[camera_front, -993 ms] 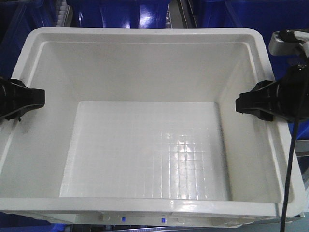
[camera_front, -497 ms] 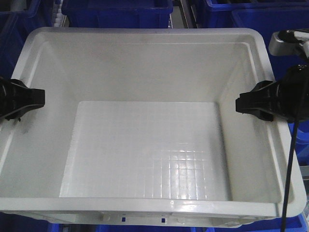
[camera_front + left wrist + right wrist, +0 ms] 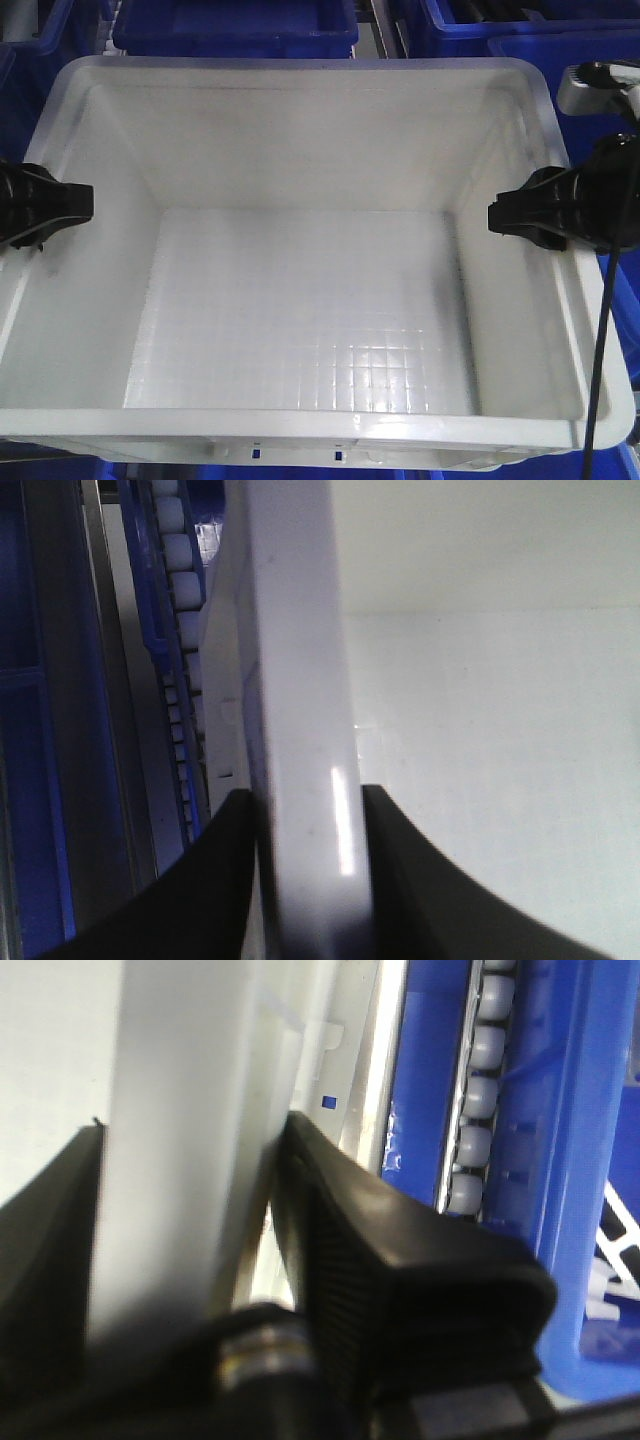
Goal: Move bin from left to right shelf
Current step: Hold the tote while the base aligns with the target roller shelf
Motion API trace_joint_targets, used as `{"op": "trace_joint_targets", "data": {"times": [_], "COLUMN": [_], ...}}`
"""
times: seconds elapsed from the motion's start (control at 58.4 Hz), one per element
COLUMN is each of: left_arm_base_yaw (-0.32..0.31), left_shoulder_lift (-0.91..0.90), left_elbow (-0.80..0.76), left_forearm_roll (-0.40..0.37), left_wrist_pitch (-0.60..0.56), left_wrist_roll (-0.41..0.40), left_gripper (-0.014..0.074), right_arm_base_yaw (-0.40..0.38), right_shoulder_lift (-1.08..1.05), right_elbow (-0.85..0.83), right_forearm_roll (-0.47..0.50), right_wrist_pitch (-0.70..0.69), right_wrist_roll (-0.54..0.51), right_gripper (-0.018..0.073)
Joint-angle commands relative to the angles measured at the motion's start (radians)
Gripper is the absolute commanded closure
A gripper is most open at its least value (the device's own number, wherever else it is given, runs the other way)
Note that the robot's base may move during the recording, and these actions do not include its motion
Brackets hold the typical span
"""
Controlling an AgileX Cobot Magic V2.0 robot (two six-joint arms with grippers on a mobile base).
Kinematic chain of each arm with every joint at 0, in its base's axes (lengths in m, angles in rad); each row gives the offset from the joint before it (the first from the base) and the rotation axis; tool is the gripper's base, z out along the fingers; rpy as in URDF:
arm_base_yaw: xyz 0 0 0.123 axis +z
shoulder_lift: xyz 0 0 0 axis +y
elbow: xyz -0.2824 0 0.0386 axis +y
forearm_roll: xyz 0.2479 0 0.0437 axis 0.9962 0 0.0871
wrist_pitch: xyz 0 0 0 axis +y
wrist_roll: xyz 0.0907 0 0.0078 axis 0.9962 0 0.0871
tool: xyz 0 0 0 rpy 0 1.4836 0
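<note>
The left gripper [image 3: 48, 205] is clamped on the left short rim of the bin [image 3: 300, 150]; in its wrist view the two black fingers [image 3: 215, 880] stand one outside and one inside the white wall [image 3: 300, 630], both touching it. The right gripper [image 3: 545, 220] pinches the opposite rim the same way, with two fingers [image 3: 340, 1230] flanking the wall [image 3: 180, 1060]. One black cable [image 3: 600, 330] hangs down past it. The single white bin is held between the two arms and fills the front view, open side up, nothing inside; its floor [image 3: 300, 330] bears a fine grid. Beyond its far edge three dark blue bins [image 3: 235, 25] can be told apart, with more blue at the sides and below. Each wrist view shows one row of rollers [image 3: 175, 540] just outside the wall
</note>
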Motion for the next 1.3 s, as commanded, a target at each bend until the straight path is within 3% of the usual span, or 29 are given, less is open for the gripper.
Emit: {"op": "trace_joint_targets", "data": {"times": [0.0, 1.285], "left_arm_base_yaw": [-0.008, -0.008], "left_shoulder_lift": [-0.032, -0.032], "left_elbow": [-0.041, -0.041], "left_forearm_roll": [-0.041, -0.041], "left_wrist_pitch": [-0.119, -0.119], "left_wrist_roll": [0.035, 0.035], "left_gripper": [0.0596, 0.0596], "right_arm_base_yaw": [0.000, 0.000], "right_shoulder_lift": [-0.028, -0.028], "right_elbow": [-0.039, -0.039], "right_forearm_roll": [0.040, 0.040], "right_wrist_pitch": [-0.088, -0.088], "right_wrist_roll": [-0.030, -0.030], "right_gripper": [0.0564, 0.0564]}}
